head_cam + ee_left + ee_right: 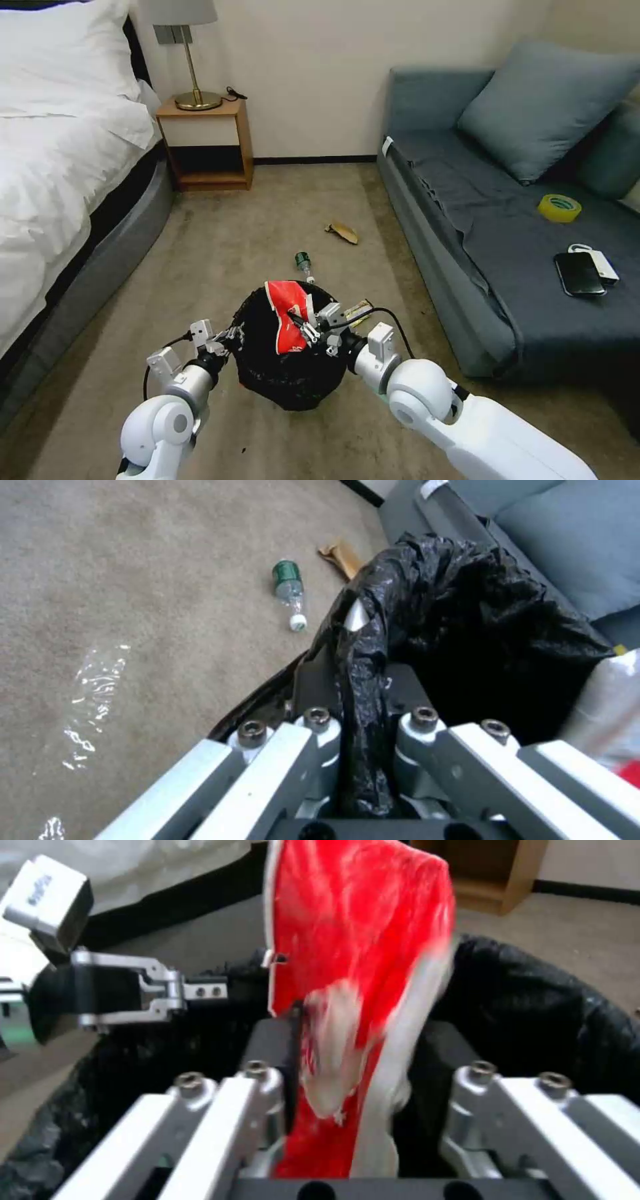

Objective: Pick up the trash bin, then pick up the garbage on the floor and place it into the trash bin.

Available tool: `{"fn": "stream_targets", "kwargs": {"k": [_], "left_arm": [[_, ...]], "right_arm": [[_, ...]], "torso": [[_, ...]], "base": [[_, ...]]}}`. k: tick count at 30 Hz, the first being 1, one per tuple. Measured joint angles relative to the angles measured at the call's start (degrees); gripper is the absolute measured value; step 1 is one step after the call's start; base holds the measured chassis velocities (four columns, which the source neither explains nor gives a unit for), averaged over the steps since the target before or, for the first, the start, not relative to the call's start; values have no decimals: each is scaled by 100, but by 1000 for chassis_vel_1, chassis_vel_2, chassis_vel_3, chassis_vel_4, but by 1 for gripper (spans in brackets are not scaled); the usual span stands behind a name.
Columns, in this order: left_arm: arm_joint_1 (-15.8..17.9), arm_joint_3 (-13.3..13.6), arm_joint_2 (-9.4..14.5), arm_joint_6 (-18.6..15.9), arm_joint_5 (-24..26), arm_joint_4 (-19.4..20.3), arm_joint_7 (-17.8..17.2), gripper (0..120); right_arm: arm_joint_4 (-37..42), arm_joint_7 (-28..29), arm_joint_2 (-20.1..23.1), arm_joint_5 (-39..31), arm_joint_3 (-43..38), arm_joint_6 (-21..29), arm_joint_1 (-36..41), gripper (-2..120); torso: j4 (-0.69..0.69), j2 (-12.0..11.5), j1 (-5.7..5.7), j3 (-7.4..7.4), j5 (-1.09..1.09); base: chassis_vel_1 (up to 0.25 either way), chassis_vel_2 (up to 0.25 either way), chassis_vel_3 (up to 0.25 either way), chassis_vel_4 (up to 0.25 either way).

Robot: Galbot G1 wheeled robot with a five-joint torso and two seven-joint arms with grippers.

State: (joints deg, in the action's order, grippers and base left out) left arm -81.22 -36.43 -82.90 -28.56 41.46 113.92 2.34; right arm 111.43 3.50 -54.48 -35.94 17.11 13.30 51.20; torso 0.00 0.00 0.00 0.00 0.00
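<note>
The trash bin (290, 363) hangs off the floor, its black bag rim pinched tight in the left tool (230, 333). The right tool (308, 328) is just across the bin's mouth from the left tool, letting go of the red-and-white wrapper (287, 320) right over the opening. To do this well, the wrapper should go inside as the right tool lets go. The small bottle (304, 262) and the brown wrapper (343, 232) lie on the floor (220, 253) beyond both tools.
</note>
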Motion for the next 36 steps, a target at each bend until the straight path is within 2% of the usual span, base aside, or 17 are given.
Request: {"fn": "stream_targets", "kwargs": {"k": [1,4,6,8,9,10,12,15,18,25,27,28,30,31,35,36], "left_arm": [[-8,-20,-4,-14,53,16,-20,5],[-9,-48,-6,-16,80,28,-33,5],[-7,-73,-6,-17,102,34,-54,5],[-6,-79,-6,-17,111,35,-61,5],[-5,-84,-6,-17,123,39,-69,5],[2,-100,-6,-12,144,48,-91,5],[9,-108,-6,32,144,48,-106,5],[37,-156,-19,485,74,47,-315,5],[26,-233,-26,602,29,82,-376,5],[5,-413,-74,837,-370,139,-398,5],[-43,-516,-164,922,-573,221,-400,5],[-43,-516,-164,922,-573,221,-400,5],[-119,-637,-260,1004,-778,324,-351,5],[-119,-637,-260,1004,-778,324,-351,5],[-226,-812,-332,1017,-822,493,-334,5],[-226,-812,-332,1017,-822,493,-334,5]], "right_arm": [[-23,-3,-16,34,10,4,16,42],[-29,-15,-28,67,17,6,44,49],[10,-24,-48,88,-6,7,97,61],[41,-25,-51,90,-30,13,113,62],[60,-27,-51,91,-48,20,122,66],[115,-34,-51,97,-126,42,156,74],[131,-47,-43,130,-171,36,179,78],[250,-99,-32,330,-596,-79,381,92],[316,-99,-63,450,-1021,-156,596,99],[380,-88,-192,1010,-1823,-455,1084,100],[478,-74,-397,1614,-2318,-634,1499,100],[478,-74,-397,1614,-2318,-634,1499,100],[565,-159,-685,2151,-2843,-798,1915,100],[565,-159,-685,2151,-2843,-798,1915,100],[716,-311,-1281,2676,-3623,-1071,2618,100],[716,-311,-1281,2676,-3623,-1071,2618,100]], "torso": [[0,0,0,0,0],[0,0,0,0,0],[0,0,0,0,0],[0,0,0,0,0],[0,0,0,0,0],[0,0,0,0,0],[0,0,0,0,0],[0,1,0,0,0],[0,0,0,0,0],[1,0,0,1,1],[0,0,0,1,-1],[0,0,0,1,-1],[-1,1,0,0,2],[-1,1,0,0,2],[-1,1,0,0,0],[-1,1,0,0,0]], "base": [[0,0,0,0],[0,0,0,0],[0,0,0,0],[0,0,0,0],[0,0,0,0],[0,0,0,0],[0,0,0,0],[0,0,0,0],[0,0,0,0],[0,0,0,0],[0,0,0,0],[0,0,0,0],[0,0,0,0],[0,0,0,0],[0,0,0,0],[0,0,0,0]]}}
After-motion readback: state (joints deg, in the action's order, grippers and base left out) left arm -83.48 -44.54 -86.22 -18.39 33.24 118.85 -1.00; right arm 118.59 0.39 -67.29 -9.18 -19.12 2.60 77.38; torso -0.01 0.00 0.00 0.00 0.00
